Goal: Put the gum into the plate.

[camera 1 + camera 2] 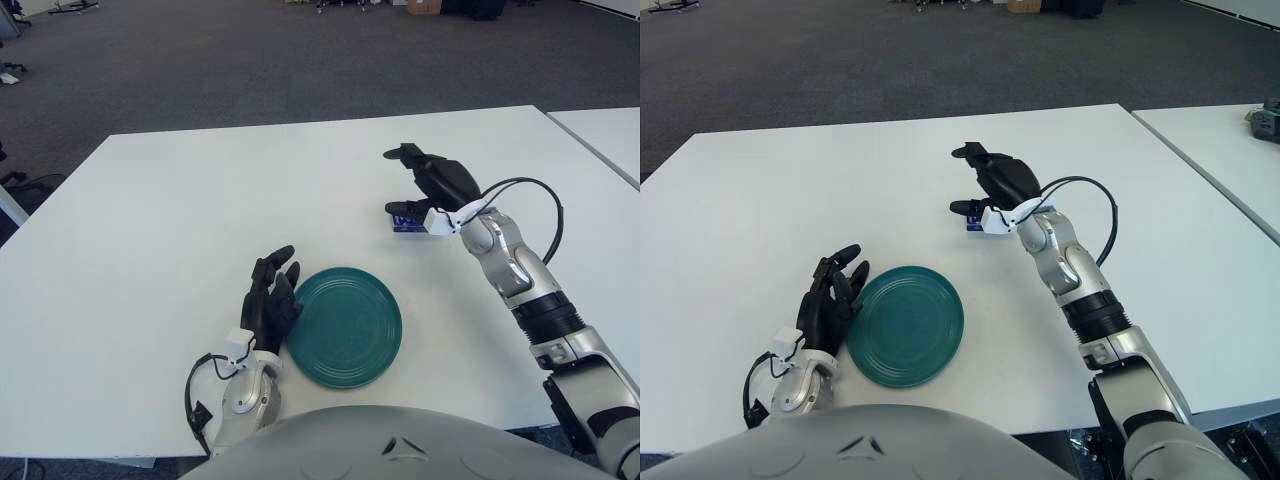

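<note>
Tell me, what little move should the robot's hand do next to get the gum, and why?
Probably the right hand should lower a little and close its fingers on the gum. The hand is over the small blue pack with fingers spread, and the gum lies on the table, not gripped yet. The green plate sits nearer the robot, with the left hand beside it on its left.
</note>
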